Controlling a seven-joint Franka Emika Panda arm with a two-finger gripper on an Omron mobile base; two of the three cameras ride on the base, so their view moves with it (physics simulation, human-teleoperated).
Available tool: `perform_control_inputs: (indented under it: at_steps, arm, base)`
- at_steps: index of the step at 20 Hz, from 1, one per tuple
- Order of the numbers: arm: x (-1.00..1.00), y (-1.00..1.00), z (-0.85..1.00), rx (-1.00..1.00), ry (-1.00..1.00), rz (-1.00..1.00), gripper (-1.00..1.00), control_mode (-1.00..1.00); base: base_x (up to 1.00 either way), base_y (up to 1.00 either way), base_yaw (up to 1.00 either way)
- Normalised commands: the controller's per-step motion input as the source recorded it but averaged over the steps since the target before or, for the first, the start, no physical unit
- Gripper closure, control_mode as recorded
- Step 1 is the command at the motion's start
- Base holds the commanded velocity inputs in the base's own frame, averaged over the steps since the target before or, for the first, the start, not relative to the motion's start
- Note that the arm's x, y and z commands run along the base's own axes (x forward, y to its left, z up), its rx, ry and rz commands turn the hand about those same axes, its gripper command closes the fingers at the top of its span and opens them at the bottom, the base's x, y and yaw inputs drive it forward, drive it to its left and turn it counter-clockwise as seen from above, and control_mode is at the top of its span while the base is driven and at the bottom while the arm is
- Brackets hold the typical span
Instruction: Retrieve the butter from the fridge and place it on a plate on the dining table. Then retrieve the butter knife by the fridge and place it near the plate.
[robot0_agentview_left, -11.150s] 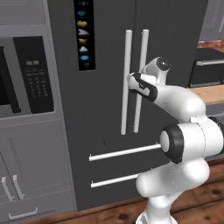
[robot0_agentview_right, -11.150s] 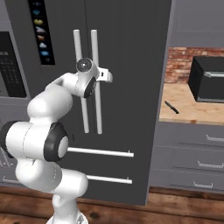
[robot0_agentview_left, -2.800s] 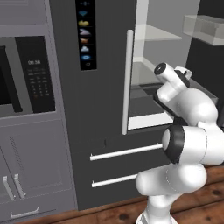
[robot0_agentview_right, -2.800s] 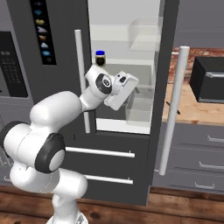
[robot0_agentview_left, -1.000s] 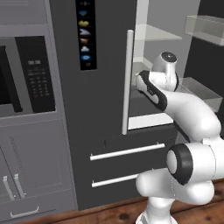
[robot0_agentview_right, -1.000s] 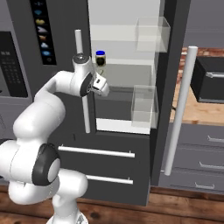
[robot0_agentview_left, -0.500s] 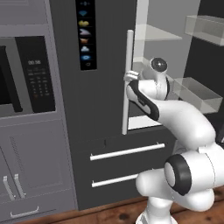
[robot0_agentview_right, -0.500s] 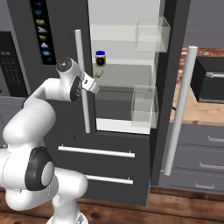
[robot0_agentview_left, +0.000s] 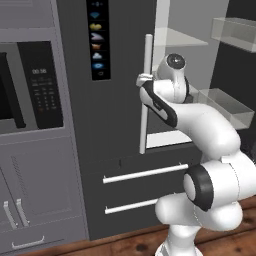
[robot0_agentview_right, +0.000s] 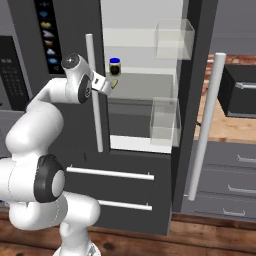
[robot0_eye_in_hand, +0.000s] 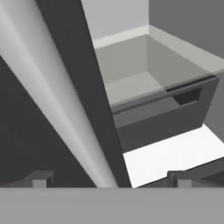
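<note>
Dark fridge (robot0_agentview_left: 120, 125), left base view: left door closed, right door swung open, white interior showing at upper right.
Icon panel (robot0_agentview_left: 97, 40): vertical strip on the closed left door.
White bar handle (robot0_agentview_left: 146, 92): upright on the left door's edge; two horizontal drawer handles (robot0_agentview_left: 145, 173) below.
Gripper (robot0_agentview_left: 141, 80): at the bar handle, about a third of the way down; fingers hard to make out here.
Microwave (robot0_agentview_left: 30, 85): built into the grey cabinet left of the fridge.

Fridge (robot0_agentview_right: 70, 30), right base view: open compartment with glass shelf (robot0_agentview_right: 142, 85), clear door bins (robot0_agentview_right: 172, 37) on the open right door.
Gripper (robot0_agentview_right: 111, 87): beside the left door's bar handle (robot0_agentview_right: 95, 95), reaching toward the shelf's front edge, holding nothing.
Butter (robot0_agentview_right: 115, 83): small pale yellow-green piece on the shelf's left front, just past the gripper's end; contact cannot be told.
Dark jar with blue lid (robot0_agentview_right: 115, 66): on the same shelf, just behind the butter.
Counter (robot0_agentview_right: 235, 125): wooden, right of the fridge, black appliance (robot0_agentview_right: 240, 90) on it.

Gripper (robot0_eye_in_hand: 109, 179), hand view: fingertips (robot0_eye_in_hand: 40, 178) spread wide, empty.
Bar handle (robot0_eye_in_hand: 48, 96): pale diagonal running between the tips, close up.
Fridge drawer (robot0_eye_in_hand: 162, 109): grey, beyond the door edge, white floor below.
</note>
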Motion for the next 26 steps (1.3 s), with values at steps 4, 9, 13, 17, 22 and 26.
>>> perform_control_inputs:
  at_steps: [4,9,13,17,22,26]
  arm:
    - [0.00,0.00,0.00,0.00,0.00,0.00,-1.00,-1.00]
    - [0.02,0.04,-0.03,-0.03,0.00,0.07,-1.00,-1.00]
    - [0.13,0.10,0.00,-0.02,0.00,0.18,-1.00,-1.00]
    - [0.21,0.09,0.00,-0.11,0.00,0.24,-1.00,-1.00]
    - [0.16,0.01,-0.09,-0.15,0.00,0.05,-1.00,-1.00]
    - [0.10,0.15,-0.07,-0.12,0.00,0.00,-1.00,-1.00]
  base:
    - [0.00,0.00,0.00]
    - [0.00,0.00,0.00]
    - [0.00,0.00,0.00]
    - [0.00,0.00,0.00]
    - [0.00,0.00,0.00]
    - [0.00,0.00,0.00]
